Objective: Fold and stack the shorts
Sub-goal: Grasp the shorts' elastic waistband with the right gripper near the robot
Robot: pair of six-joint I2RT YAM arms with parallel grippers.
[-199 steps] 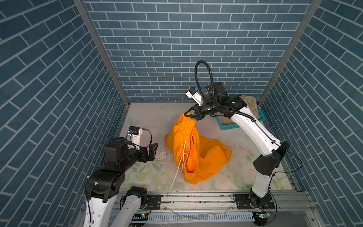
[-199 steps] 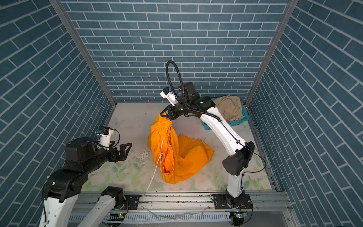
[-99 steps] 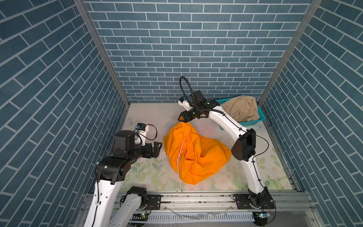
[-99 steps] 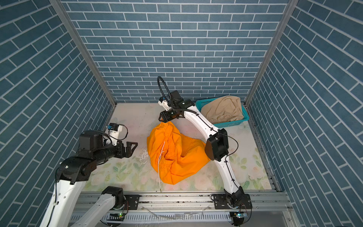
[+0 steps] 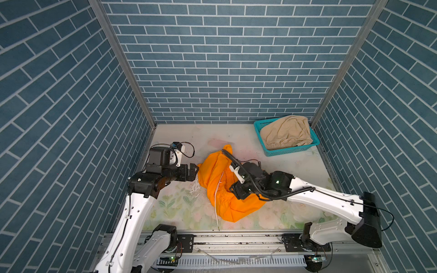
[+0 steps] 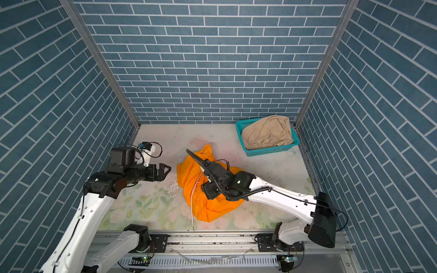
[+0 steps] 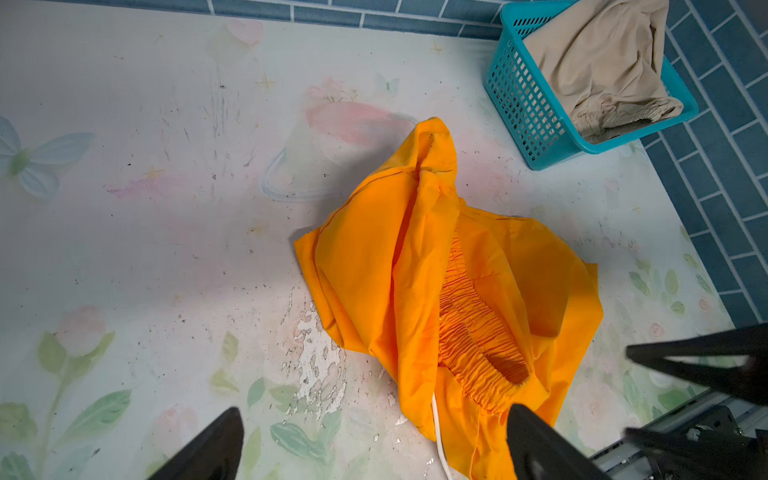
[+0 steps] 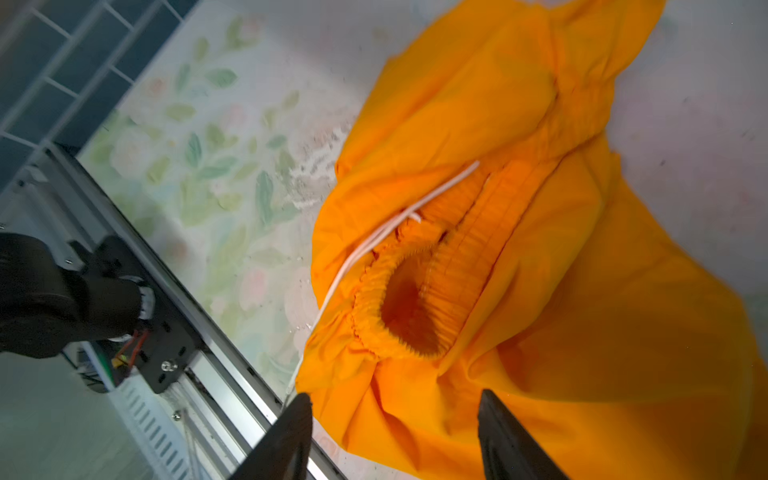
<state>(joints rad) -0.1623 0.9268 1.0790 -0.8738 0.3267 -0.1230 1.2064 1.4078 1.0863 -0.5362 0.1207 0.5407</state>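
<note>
Since a second ago the orange shorts (image 5: 212, 179) have been released from the right gripper (image 5: 235, 190) and are now heaped in the middle of the tabletop (image 5: 179, 139). At left, the left gripper (image 5: 194, 171) is held wide apart, empty, just beside the heap's edge. The waistband (image 8: 415, 299) and white drawstring (image 8: 374, 237) are shown plainly in the right wrist view but are partly hidden under the right arm (image 5: 319, 196) in both top views. The right gripper's jaws are seen parted above the cloth, with nothing pinched. At far right, the beige shorts (image 5: 286, 132) are piled in the teal basket (image 5: 290, 151). Two shorts, two grippers and one basket are counted.
</note>
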